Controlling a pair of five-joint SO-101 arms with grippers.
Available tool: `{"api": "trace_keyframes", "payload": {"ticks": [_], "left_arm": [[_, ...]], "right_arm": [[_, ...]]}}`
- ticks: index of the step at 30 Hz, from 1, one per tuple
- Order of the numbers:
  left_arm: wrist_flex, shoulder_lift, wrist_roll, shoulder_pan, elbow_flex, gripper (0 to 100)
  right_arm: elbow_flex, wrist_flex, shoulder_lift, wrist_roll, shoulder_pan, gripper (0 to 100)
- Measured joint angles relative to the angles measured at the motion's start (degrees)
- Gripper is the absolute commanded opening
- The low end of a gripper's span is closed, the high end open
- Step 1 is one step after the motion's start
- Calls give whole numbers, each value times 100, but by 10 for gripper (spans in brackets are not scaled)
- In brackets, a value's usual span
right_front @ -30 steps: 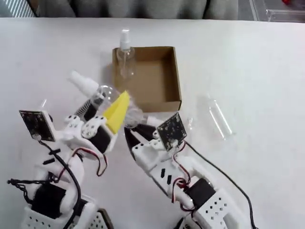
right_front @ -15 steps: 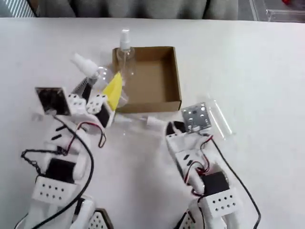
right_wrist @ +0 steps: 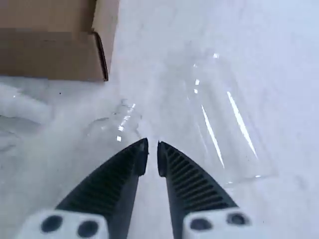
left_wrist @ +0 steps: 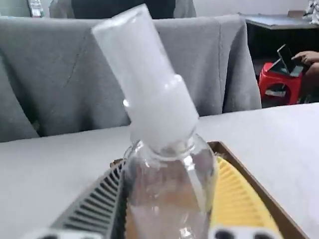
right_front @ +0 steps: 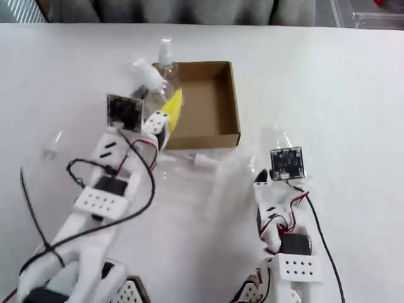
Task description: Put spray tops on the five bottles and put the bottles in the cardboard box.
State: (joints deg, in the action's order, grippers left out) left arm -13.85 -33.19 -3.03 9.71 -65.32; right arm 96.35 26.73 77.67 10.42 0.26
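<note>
Two capped bottles: an upright bottle at the far corner of the cardboard box, half hidden by the held bottle clamped in the left gripper jaws. Three bare bottles and at least one spray top lie on the worktop. The right gripper has its jaws almost closed, empty.

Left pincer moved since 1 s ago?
Yes. The left pincer, holding a bottle, moved from the cardboard box's near-left corner farther along its left wall.
</note>
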Motion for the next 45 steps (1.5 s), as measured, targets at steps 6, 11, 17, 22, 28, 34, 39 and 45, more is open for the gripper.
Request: {"api": "trace_keyframes", "payload": {"ticks": [6,11,17,22,28,34,39,45], "left_arm": [[-114,1538,26,-18,905,22],[-229,2224,44,-18,1292,22],[-1108,2963,44,-149,1354,22],[-1486,3640,44,-211,1530,22],[-1582,4237,53,-360,1987,22],[-1582,4501,53,-396,2180,22],[-1582,4624,53,-396,2180,22],[-1582,5020,53,-396,2505,22]], "right_arm": [[26,-88,-53,0,18,15],[26,-88,-53,26,9,15],[26,-97,-53,26,9,15],[26,-97,-53,26,9,15],[26,-97,-53,26,9,15],[26,-97,-53,26,9,15],[26,-97,-53,26,9,15],[26,-97,-53,26,9,15]]}}
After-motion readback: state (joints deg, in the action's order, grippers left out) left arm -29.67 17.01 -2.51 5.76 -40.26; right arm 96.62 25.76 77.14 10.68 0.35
